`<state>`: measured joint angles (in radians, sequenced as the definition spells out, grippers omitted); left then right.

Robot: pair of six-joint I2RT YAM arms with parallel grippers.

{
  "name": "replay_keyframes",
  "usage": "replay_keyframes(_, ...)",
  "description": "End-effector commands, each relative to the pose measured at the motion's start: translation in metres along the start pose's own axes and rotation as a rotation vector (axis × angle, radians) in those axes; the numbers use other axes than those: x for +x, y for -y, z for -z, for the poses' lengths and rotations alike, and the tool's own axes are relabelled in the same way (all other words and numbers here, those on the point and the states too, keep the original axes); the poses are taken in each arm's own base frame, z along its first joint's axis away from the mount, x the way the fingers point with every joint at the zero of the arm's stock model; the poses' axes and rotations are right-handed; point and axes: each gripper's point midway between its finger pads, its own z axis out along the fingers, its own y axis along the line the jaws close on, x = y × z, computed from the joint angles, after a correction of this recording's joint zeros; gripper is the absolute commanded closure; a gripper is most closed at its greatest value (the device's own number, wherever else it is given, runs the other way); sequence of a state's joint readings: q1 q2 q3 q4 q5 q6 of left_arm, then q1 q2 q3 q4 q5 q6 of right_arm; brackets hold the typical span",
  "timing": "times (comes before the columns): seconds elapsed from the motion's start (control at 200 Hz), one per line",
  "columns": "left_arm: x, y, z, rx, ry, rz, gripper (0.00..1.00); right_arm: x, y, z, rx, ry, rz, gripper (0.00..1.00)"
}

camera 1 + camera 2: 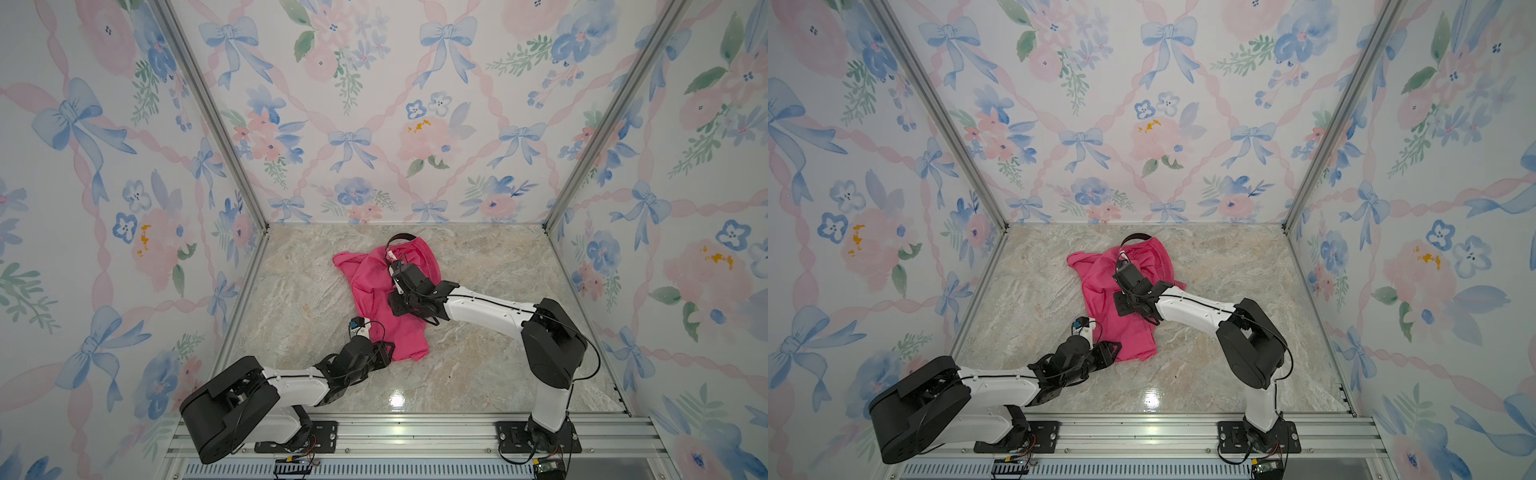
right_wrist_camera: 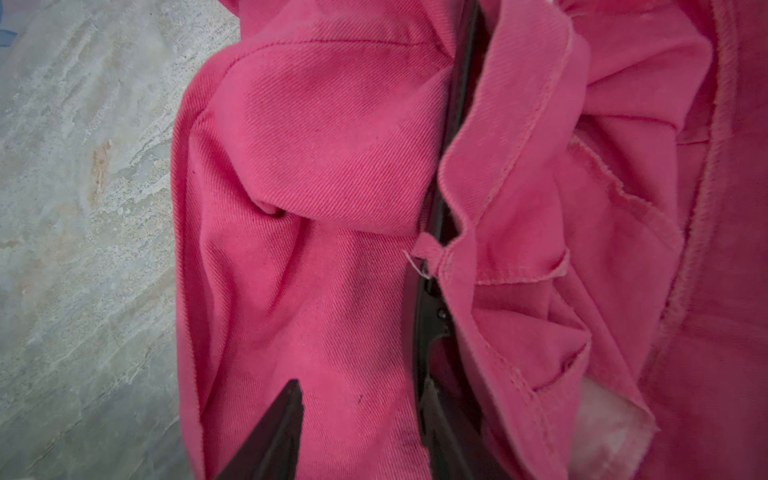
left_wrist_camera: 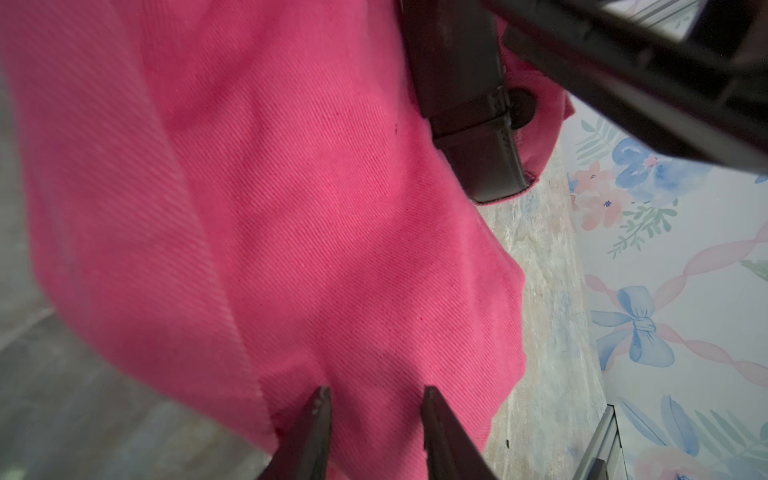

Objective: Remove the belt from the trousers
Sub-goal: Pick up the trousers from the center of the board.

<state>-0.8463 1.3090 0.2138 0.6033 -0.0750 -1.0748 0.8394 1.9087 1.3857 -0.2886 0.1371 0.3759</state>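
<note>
The hot-pink trousers [image 1: 374, 299] lie crumpled in the middle of the marble table, seen in both top views. The black belt [image 1: 401, 237] arches out of the waist at the far end. My right gripper [image 1: 392, 259] is at the waist. In the right wrist view it [image 2: 359, 395] is open over a pink fold, with one fingertip [image 2: 428, 399] against the edge-on belt [image 2: 440, 208], which runs under a belt loop [image 2: 430, 249]. My left gripper [image 3: 376, 399] is open, its tips on the cloth at the near left edge [image 1: 356, 323]. The belt end [image 3: 469, 124] lies by the dark button [image 3: 521, 108].
Flowered walls close in the table [image 1: 478, 353] on three sides, with metal posts in the far corners. A metal rail [image 1: 415, 432] carrying both arm bases runs along the front edge. A pale label [image 2: 611, 428] shows inside the waist.
</note>
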Motion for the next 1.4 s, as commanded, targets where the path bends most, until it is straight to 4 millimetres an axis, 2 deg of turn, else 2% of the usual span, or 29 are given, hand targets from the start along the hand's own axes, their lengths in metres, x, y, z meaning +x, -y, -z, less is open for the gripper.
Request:
replay_keyframes(0.0,0.004,0.006,-0.003,0.005,-0.019,-0.009,0.58,0.004,0.024,-0.010,0.104,-0.023,0.009,0.46)
replay_keyframes(0.125,0.006,0.008,-0.003,0.012,-0.028,-0.020,0.58,0.012,0.032,-0.022,0.125,-0.050,-0.001,0.44)
replay_keyframes(0.25,0.007,0.013,-0.004,0.025,-0.036,-0.030,0.58,0.021,0.028,-0.037,0.127,-0.089,0.028,0.46)
replay_keyframes(0.29,0.007,0.015,-0.003,0.031,-0.035,-0.035,0.57,0.022,0.025,-0.039,0.112,-0.099,0.037,0.55)
replay_keyframes(0.35,0.005,0.018,-0.002,0.042,-0.030,-0.048,0.56,0.018,0.021,-0.034,0.100,-0.108,0.059,0.84)
replay_keyframes(0.375,0.002,0.021,-0.001,0.053,-0.022,-0.060,0.55,0.015,0.020,-0.029,0.096,-0.109,0.072,0.93)
replay_keyframes(0.455,-0.012,0.031,0.006,0.087,0.023,-0.110,0.54,-0.007,0.022,0.001,0.078,-0.092,0.084,1.00)
replay_keyframes(0.51,-0.029,0.037,0.014,0.107,0.081,-0.140,0.53,-0.025,0.024,0.027,0.029,-0.081,0.094,1.00)
replay_keyframes(0.63,-0.090,0.057,0.045,0.148,0.291,-0.211,0.53,-0.058,0.027,0.090,-0.097,-0.069,0.153,1.00)
replay_keyframes(0.72,-0.137,0.085,0.078,0.150,0.493,-0.352,0.50,-0.070,0.030,0.131,-0.196,-0.073,0.192,1.00)
replay_keyframes(0.805,-0.174,0.114,0.103,0.091,0.649,-0.543,0.42,-0.073,0.026,0.162,-0.361,-0.101,0.181,1.00)
replay_keyframes(0.87,-0.189,0.137,0.108,0.052,0.695,-0.738,0.32,-0.076,0.020,0.185,-0.501,-0.113,0.156,1.00)
replay_keyframes(0.975,-0.199,0.167,0.100,0.023,0.710,-1.016,0.21,-0.073,0.011,0.216,-0.666,-0.126,0.148,1.00)
replay_keyframes(1.095,-0.192,0.190,0.086,0.084,0.694,-1.235,0.17,-0.072,0.005,0.241,-0.759,-0.115,0.161,1.00)
replay_keyframes(1.195,-0.173,0.202,0.080,0.189,0.737,-1.411,0.16,-0.072,-0.001,0.256,-0.824,-0.105,0.160,1.00)
replay_keyframes(1.25,-0.175,0.206,0.078,0.191,0.786,-1.438,0.14,-0.073,-0.003,0.261,-0.852,-0.101,0.157,1.00)
replay_keyframes(1.39,-0.171,0.220,0.058,0.239,0.770,-1.541,0.14,-0.075,-0.009,0.266,-0.905,-0.122,0.143,1.00)
